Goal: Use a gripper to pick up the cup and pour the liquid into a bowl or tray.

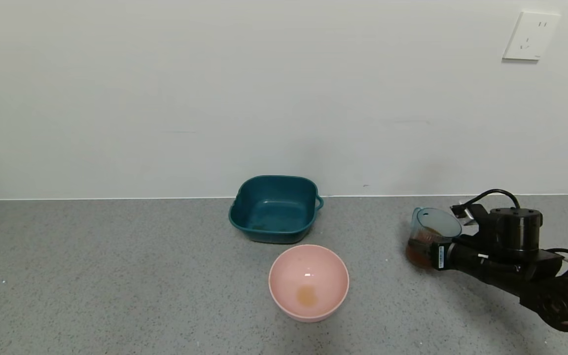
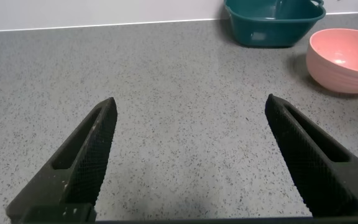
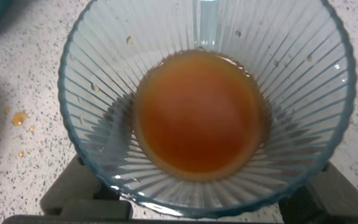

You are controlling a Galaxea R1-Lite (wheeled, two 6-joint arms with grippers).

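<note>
Head camera high, looking down across the desk (image 1: 116, 276) to the wall, left wrist low over it, sharing pink bowl (image 1: 308, 282) (image 2: 344, 59) and teal tub (image 1: 275, 208) (image 2: 272, 22), right wrist straight down into the cup (image 3: 207, 106), very close

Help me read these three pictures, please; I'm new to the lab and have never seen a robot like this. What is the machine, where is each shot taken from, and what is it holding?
It is a two-armed robot with a camera on its head and one on each wrist. The wide picture is the head camera looking down at a grey speckled counter against a white wall. On the counter sit a dark teal tub near the wall and, in front of it, a pink bowl with a small orange-brown puddle inside. At the right, the black right gripper is shut on a ribbed blue-green cup. The right wrist picture looks straight down into that cup, showing the tea-like liquid and a few spilled drops on the counter. The other picture is from the left wrist: the left gripper hangs open and empty over the counter.
</note>
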